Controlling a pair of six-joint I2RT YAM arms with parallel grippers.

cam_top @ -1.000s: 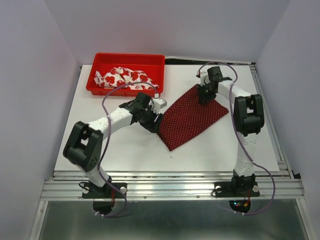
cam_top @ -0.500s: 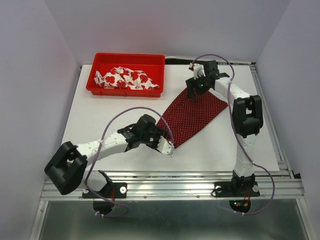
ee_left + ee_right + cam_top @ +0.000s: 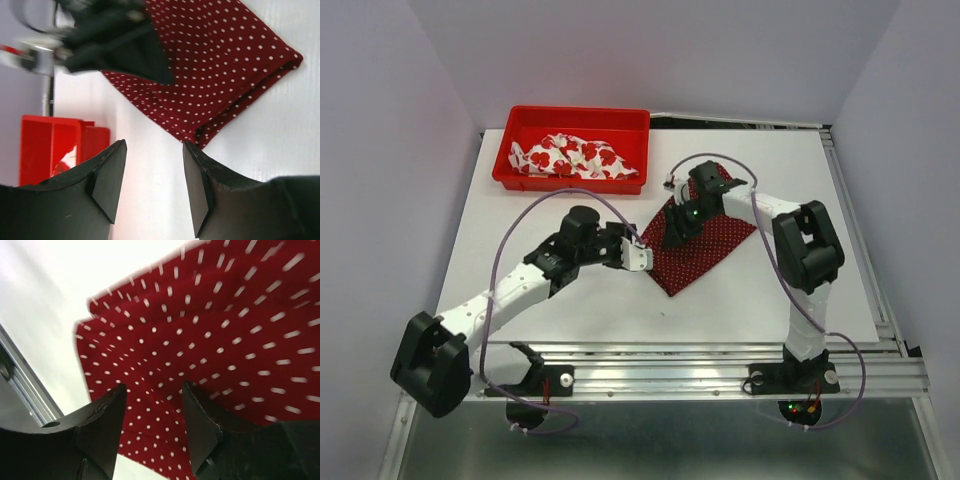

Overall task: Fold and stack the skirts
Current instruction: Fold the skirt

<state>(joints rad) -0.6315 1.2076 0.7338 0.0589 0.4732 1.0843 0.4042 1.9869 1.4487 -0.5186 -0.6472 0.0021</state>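
White tabletop, pale walls | red tray far left holds flowered skirt | dotted skirt right of centre | left end effector spread beside its corner | right end effector spread above it

- Two skirts: one dark red polka-dot skirt, one white floral skirt.
- One red tray.
- Two robot arms: left arm, right arm.
- Two purple cables: left cable, right cable.
- One white table.
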